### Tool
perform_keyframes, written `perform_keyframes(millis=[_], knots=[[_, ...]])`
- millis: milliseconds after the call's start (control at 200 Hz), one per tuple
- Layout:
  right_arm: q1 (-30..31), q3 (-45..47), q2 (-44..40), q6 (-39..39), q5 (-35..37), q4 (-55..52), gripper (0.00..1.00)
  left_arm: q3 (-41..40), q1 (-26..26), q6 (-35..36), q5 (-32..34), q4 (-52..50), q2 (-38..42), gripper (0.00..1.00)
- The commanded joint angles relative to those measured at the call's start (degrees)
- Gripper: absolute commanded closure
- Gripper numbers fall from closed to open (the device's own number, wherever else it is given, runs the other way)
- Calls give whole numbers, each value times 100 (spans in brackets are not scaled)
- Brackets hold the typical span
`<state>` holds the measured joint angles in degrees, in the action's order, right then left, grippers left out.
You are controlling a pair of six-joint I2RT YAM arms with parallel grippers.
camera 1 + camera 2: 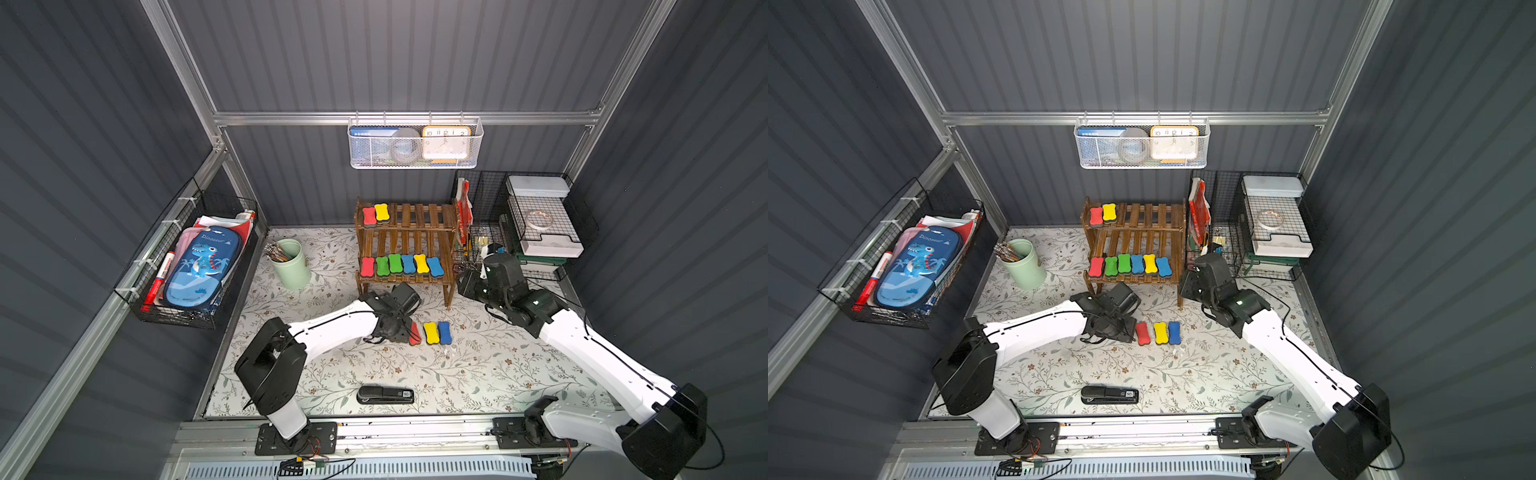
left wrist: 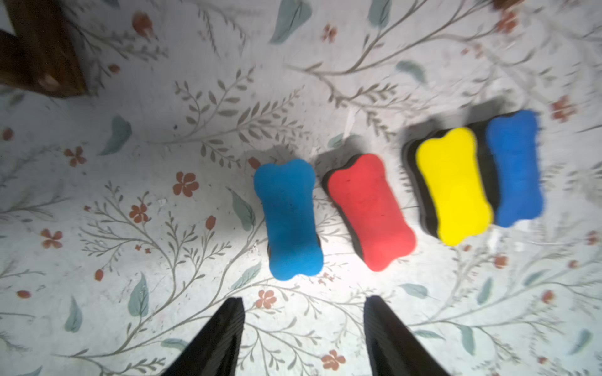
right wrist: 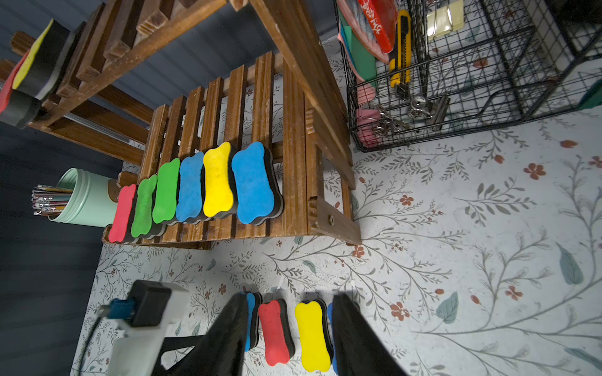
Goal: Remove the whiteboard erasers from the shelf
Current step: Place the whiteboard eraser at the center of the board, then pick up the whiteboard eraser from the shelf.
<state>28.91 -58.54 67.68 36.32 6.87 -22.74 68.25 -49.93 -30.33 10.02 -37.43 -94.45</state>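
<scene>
Eight erasers sat on the shelf [image 1: 419, 216]: a red and yellow pair [image 1: 375, 214] at the left end of its top tier, and a row of six [image 1: 401, 265] along the front of its lower tier. Four more lay in a line on the mat [image 2: 163, 146] in front of the shelf: a light blue eraser [image 2: 288, 218], a red one [image 2: 369, 211], a yellow one [image 2: 452, 185] and a dark blue one [image 2: 514, 169], the last two touching.

The left gripper [image 2: 303, 299] hung over the light blue eraser with its fingers spread and nothing between them. That eraser lay flat, clear of both tips. The right gripper [image 3: 291, 298] hovered just beside the shelf's right end, fingers parted and empty.

The step looked like a set-down in front of the shelf. To do it well, the left gripper should rise straight up before swinging toward the shelf, so no fingertip drags the light foam or nudges the red one. The lower row was packed edge to edge, so an end eraser would likely come out easiest, pinched across its narrow waist and drawn forward from under the top tier.
</scene>
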Motion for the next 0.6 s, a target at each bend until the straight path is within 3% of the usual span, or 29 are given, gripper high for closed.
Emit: perform_keyframes(millis=[0, 200, 485, 595], knots=[[-17, 18, -97, -45, 30, -30, 53, 735, 89, 206, -124, -555, 345, 36], [-17, -34, 36, -111, -277, 57, 55, 2337, 1041, 616, -368, -1181, 292, 35], [-14, -226, 298, -135, -400, 15, 55, 5463, 1309, 1594, 1170, -2155, -1070, 36], [-8, -245, 320, -164, -350, 23, 55, 6355, 1509, 1660, 1272, -2409, -1662, 36]])
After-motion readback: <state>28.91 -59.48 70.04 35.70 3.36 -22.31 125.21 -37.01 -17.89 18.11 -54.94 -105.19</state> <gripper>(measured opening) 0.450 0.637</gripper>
